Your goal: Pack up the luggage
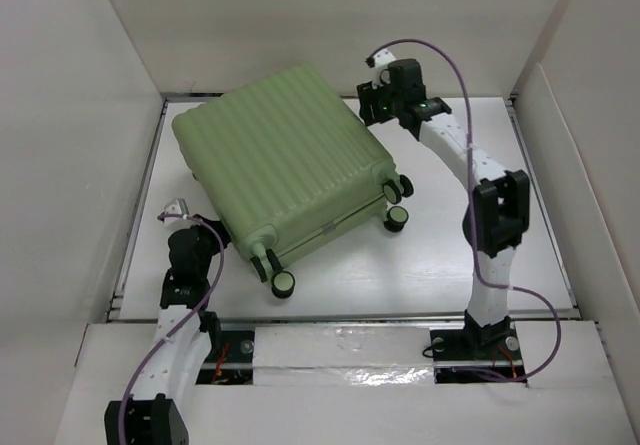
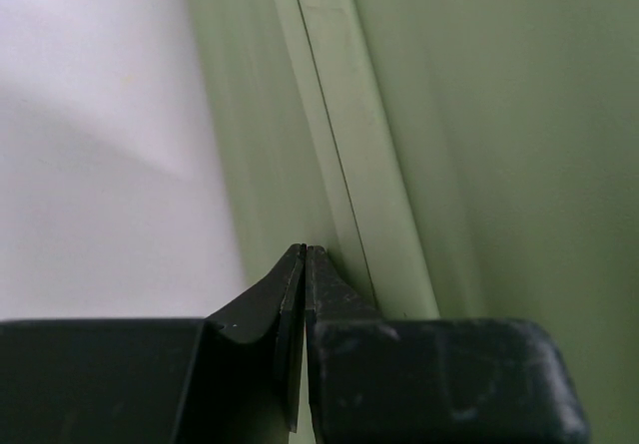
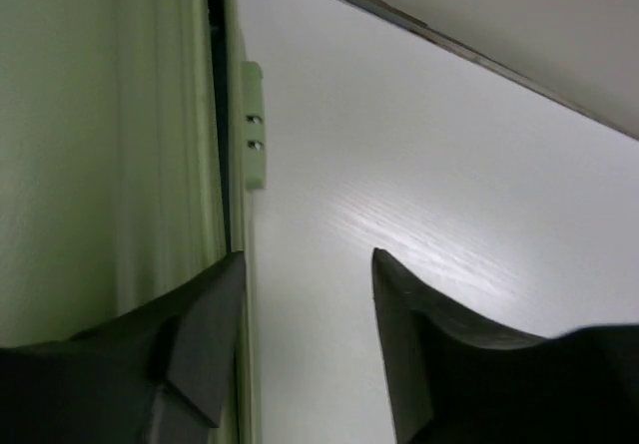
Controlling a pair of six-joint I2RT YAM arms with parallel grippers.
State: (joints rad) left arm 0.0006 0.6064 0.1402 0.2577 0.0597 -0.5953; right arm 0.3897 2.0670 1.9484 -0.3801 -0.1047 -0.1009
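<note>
On the table [image 1: 430,265], far and left of centre, the luggage [image 1: 285,160] lies flat with its 2 shells together, so we cannot see any contents. Our left gripper [image 2: 305,254], closed on nothing, touches the near-left seam. Our right gripper [image 3: 308,264] gapes empty beside the far-right edge. We judge it best to brace left and press gently right.

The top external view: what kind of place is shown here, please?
Most likely a robot test cell in a laboratory, not a home. Plain white panels close in a white table, the left arm and right arm are bolted at its near edge, and the green luggage lies on it.
</note>
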